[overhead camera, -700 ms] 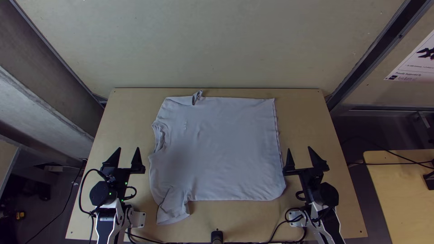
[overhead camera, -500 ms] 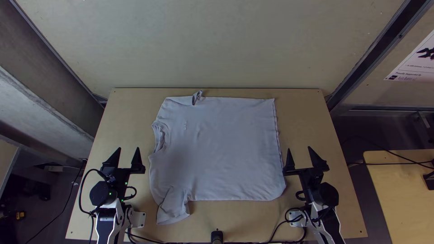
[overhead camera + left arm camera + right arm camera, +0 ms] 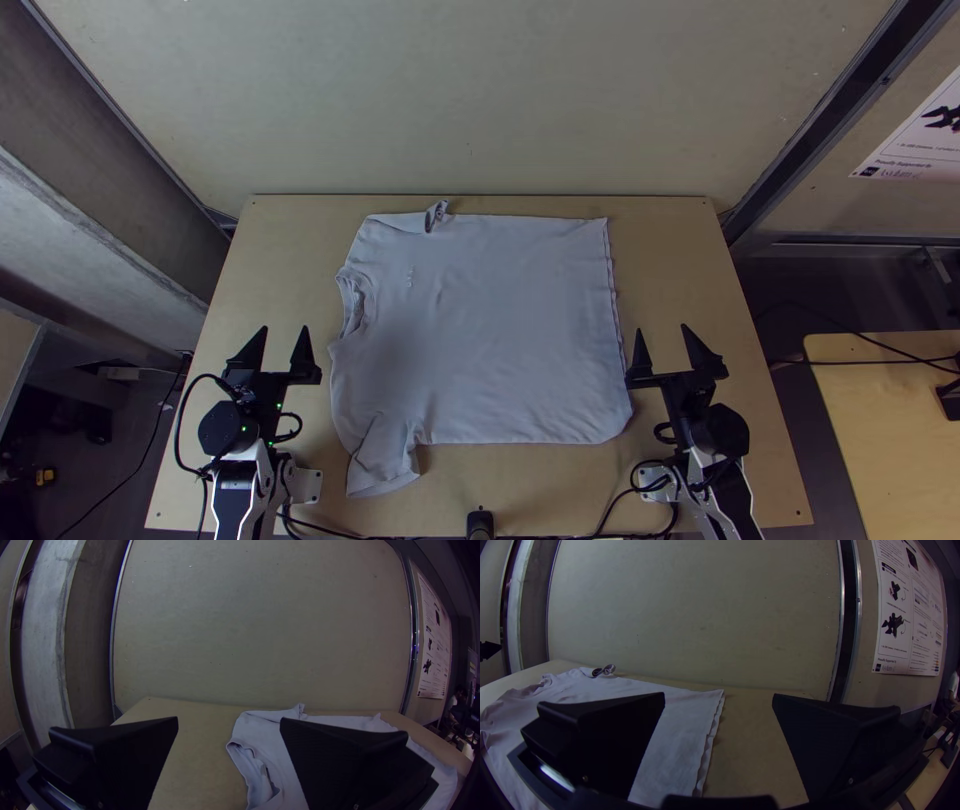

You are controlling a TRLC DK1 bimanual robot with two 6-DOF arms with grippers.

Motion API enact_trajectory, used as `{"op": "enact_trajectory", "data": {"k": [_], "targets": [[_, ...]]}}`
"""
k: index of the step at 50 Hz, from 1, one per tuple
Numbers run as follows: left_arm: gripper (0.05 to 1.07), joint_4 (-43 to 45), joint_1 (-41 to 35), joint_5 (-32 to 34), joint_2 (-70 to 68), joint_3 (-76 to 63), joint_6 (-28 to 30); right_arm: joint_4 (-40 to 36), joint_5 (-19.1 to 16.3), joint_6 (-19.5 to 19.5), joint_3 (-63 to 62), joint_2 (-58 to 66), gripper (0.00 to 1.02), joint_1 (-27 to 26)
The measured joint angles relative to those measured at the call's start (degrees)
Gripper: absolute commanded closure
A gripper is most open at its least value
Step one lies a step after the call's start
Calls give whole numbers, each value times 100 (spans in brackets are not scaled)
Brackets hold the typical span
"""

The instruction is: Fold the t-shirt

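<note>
A pale grey-lilac t-shirt (image 3: 490,330) lies spread on the table, its hem side to the right and its neck opening to the left. One sleeve sticks out at the near left; by the far left edge a small bit is curled up. My left gripper (image 3: 284,345) stands open left of the shirt, touching nothing. My right gripper (image 3: 664,345) is open beside the hem, both fingers well above the table. In the left wrist view the left gripper (image 3: 229,727) has wide-apart fingers; the right wrist view shows the right gripper (image 3: 719,700) likewise.
The light wooden table (image 3: 520,488) has bare strips around the shirt. Black cables (image 3: 600,520) run along its near edge between the arm bases, by a small dark post (image 3: 480,524). A tall pale panel (image 3: 480,100) rises behind the far edge.
</note>
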Motion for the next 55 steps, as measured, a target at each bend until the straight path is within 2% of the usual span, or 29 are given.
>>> {"op": "enact_trajectory", "data": {"k": [16, 30, 38, 45, 55], "targets": [[9, -2, 39, -74, 0, -4, -11, 2, 0, 170, 0, -4, 4, 55], [9, -105, 238, -87, 0, 35, 76, 2, 0, 57, 76, -9, 4, 37], [9, -345, 160, -63, 68, 153, 116, 2, 0, -28, 527, 162, 4, 37], [9, -267, 68, -61, 623, 516, 116, 103, 2, -87, 1082, 619, 4, 31], [9, 9, 22, -24, 2044, 1827, 162, 310, 0, -201, 1895, 1576, 4, -35]]}}
